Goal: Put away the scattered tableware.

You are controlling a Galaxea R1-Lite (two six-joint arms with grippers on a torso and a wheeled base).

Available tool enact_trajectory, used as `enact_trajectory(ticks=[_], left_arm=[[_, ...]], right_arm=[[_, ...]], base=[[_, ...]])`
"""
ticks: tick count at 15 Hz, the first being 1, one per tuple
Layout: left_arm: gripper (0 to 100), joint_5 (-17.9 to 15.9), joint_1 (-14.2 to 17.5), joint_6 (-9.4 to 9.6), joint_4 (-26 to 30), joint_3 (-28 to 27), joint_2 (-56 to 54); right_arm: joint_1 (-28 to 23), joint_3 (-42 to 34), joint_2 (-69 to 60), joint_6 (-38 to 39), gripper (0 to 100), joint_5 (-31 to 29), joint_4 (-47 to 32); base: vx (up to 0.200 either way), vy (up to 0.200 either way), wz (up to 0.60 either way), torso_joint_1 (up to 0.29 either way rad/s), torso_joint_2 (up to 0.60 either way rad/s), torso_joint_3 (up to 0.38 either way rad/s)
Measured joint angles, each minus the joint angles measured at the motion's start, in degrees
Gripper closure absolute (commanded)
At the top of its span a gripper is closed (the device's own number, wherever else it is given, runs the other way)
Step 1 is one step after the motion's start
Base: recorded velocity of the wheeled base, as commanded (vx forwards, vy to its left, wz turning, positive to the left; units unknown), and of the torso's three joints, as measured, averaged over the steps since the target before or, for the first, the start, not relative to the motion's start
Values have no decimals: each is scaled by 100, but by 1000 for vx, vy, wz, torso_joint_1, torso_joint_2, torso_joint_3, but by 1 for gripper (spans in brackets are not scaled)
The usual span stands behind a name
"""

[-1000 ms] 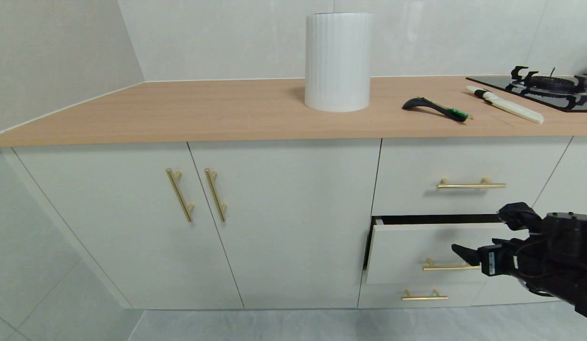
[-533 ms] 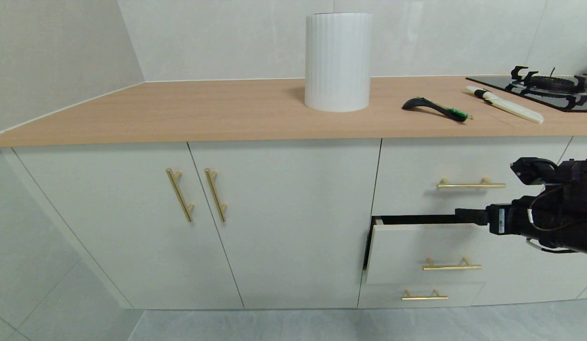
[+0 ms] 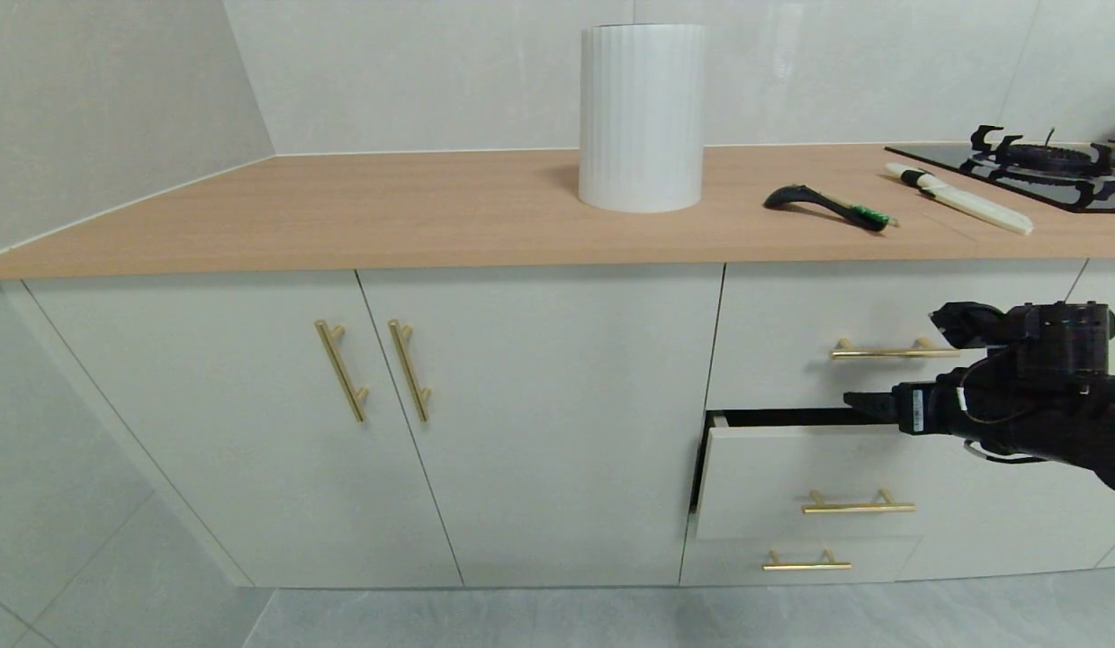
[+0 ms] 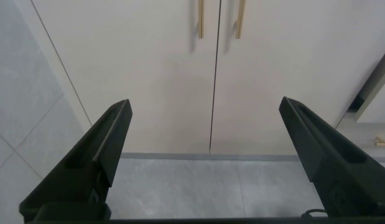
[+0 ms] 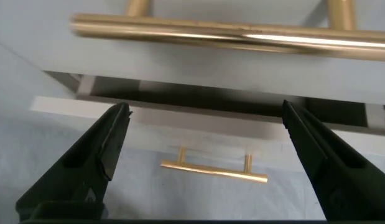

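Note:
On the wooden counter [image 3: 386, 207] lie a black scoop with a green-tipped handle [image 3: 827, 207] and a white knife with a black band [image 3: 958, 199]. Below them, the middle drawer [image 3: 791, 477] stands slightly pulled out, with a dark gap [image 5: 217, 106] above its front. My right gripper [image 3: 892, 358] hangs open in front of the drawers, between the top drawer's gold handle [image 3: 894, 351] [image 5: 229, 32] and the open gap, holding nothing. The middle drawer's handle [image 5: 214, 171] is below it. My left gripper [image 4: 204, 155] is open and empty, low before the double cabinet doors [image 4: 217, 74].
A tall white ribbed cylinder [image 3: 642, 117] stands at the back of the counter. A black gas hob [image 3: 1043, 166] sits at the far right. Two gold door handles [image 3: 373, 369] are on the left cabinet doors. A third drawer [image 3: 804, 562] is under the open one. Grey floor tiles [image 4: 180, 186] lie below.
My right gripper rose from the middle drawer's handle to the height of the open drawer's gap, then shifted slightly left. The drawer stayed ajar.

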State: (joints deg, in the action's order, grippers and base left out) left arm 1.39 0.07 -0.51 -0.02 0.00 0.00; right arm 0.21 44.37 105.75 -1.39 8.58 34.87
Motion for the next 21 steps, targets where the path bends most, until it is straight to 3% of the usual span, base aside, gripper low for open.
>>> enact_trajectory(ticks=[9,21], left_arm=[[0,0,0,0,0,0,0],[0,0,0,0,-2,0,0]], right_arm=[[34,127,979,-16,0,-558,920],[255,315,1436,2,0,-947,958]], base=[[0,0,0,0,0,0],[0,0,0,0,0,0]])
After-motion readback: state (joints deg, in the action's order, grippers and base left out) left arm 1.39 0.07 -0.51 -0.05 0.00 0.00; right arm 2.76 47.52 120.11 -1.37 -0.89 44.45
